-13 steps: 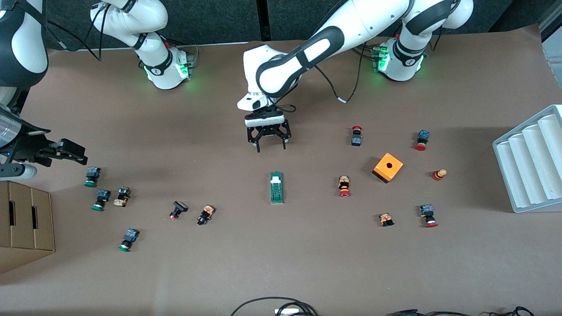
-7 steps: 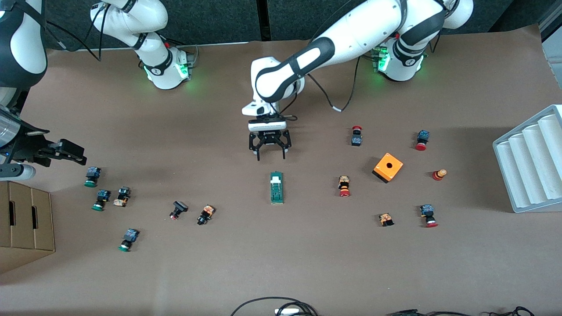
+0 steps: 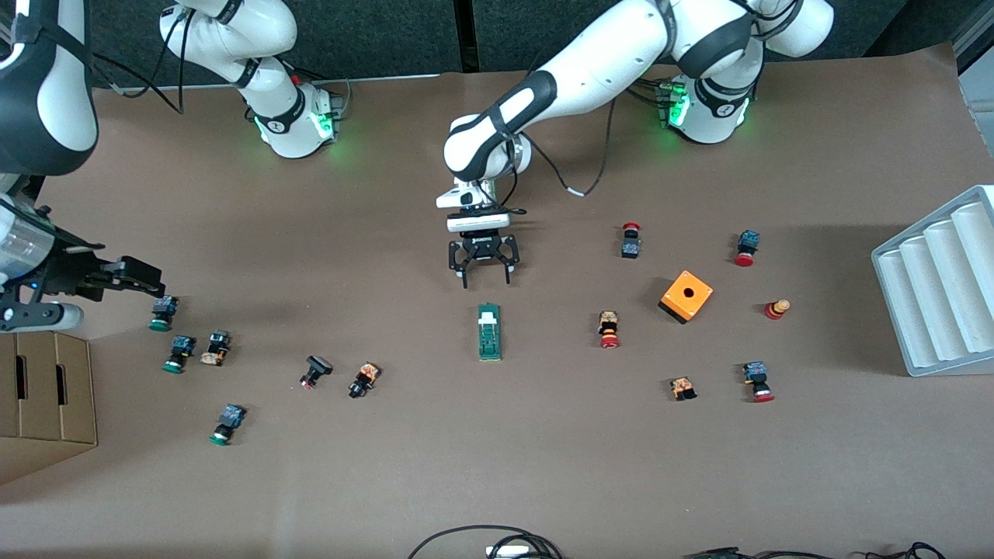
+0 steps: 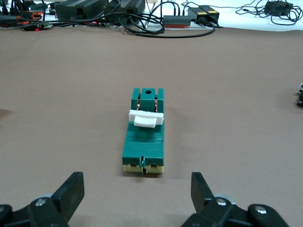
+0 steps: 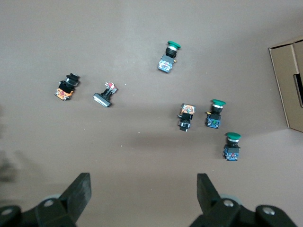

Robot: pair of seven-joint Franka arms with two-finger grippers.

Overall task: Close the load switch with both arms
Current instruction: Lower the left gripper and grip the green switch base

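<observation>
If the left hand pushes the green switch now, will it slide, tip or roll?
The switch lies flat and low on the paper, so it would probably slide, not tip. Its boxy shape should not roll. It looks rigid; the white tab may move. The open left hand hangs just short of it.

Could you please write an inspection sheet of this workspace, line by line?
Surface: brown table, flat, no spill seen.
Job's things: load switch lies flat mid-table, untouched, white tab at the end nearer the arms' bases.
Clutter: orange box and red push buttons toward the left arm's end; green push buttons toward the right arm's end.
End effectors: left end effector open, close to the switch's tab end; right end effector open, above the green buttons.
Cables: black cables at the table edge nearest the front camera.
Surroundings: cardboard box; white ribbed rack.
</observation>
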